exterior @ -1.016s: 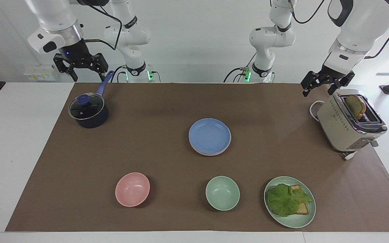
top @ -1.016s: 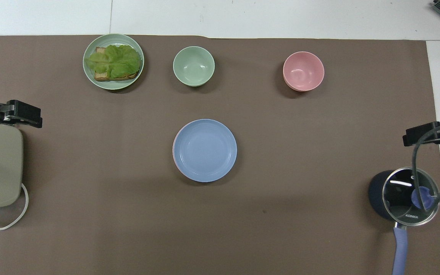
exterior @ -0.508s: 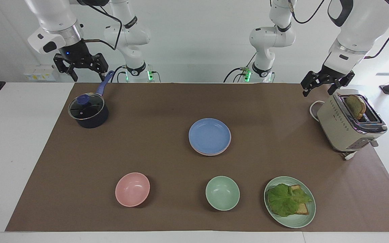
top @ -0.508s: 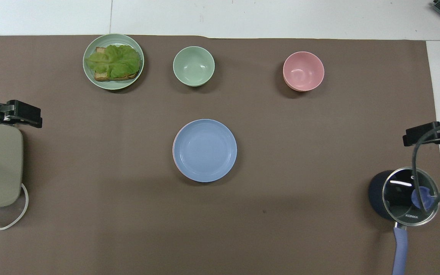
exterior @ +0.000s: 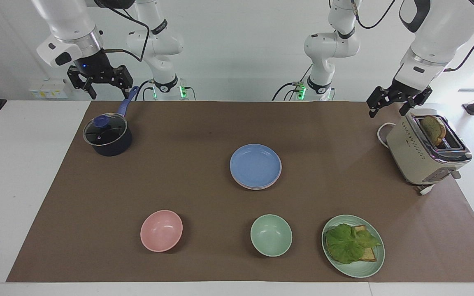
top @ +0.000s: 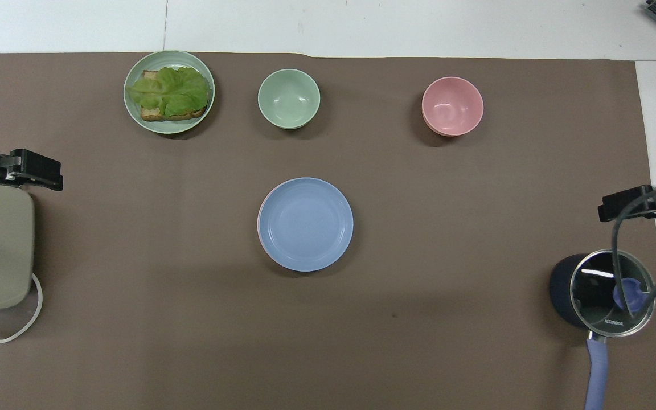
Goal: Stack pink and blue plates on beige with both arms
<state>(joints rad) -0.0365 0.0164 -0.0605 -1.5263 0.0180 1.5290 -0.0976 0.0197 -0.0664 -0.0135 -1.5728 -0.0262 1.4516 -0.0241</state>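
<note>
The blue plate (exterior: 255, 164) (top: 305, 224) lies on top of a stack at the middle of the mat. A thin rim of the pink plate (exterior: 257, 188) (top: 259, 225) peeks out under it. The beige plate is hidden. My right gripper (exterior: 108, 92) (top: 630, 205) hangs open and holds nothing, high near the saucepan at the right arm's end. My left gripper (exterior: 387, 112) (top: 37, 173) hangs open and holds nothing, high beside the toaster at the left arm's end. Both are well away from the stack.
A dark saucepan (exterior: 108, 137) with a glass lid and blue handle stands near the right arm. The beige toaster (exterior: 426, 150) holds a slice of bread. Farthest from the robots stand a pink bowl (exterior: 161, 230), a green bowl (exterior: 270, 235) and a green plate (exterior: 364, 269) with lettuce and toast.
My right gripper has barely moved. The left gripper and the plates have not moved.
</note>
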